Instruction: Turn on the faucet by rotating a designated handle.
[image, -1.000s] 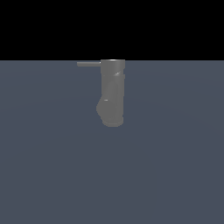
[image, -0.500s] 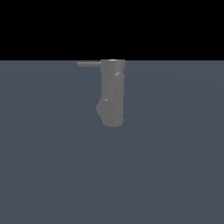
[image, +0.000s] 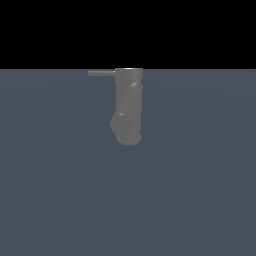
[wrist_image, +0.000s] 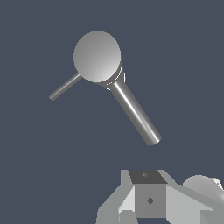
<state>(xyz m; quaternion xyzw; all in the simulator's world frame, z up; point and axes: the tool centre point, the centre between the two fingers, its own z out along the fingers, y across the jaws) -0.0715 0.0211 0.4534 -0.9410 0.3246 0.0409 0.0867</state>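
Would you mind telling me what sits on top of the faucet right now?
Nothing rests on the faucet: the wrist view shows its round top bare. The thin handle only juts sideways from the top. Its underside and base contact are hidden. The gripper is apart from it.

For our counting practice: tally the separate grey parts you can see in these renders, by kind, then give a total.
Faucet column: 1
Thin handle rod: 1
Thicker spout tube, clear only in the wrist view: 1
Robot gripper, fingers out of frame: 1
Total: 4
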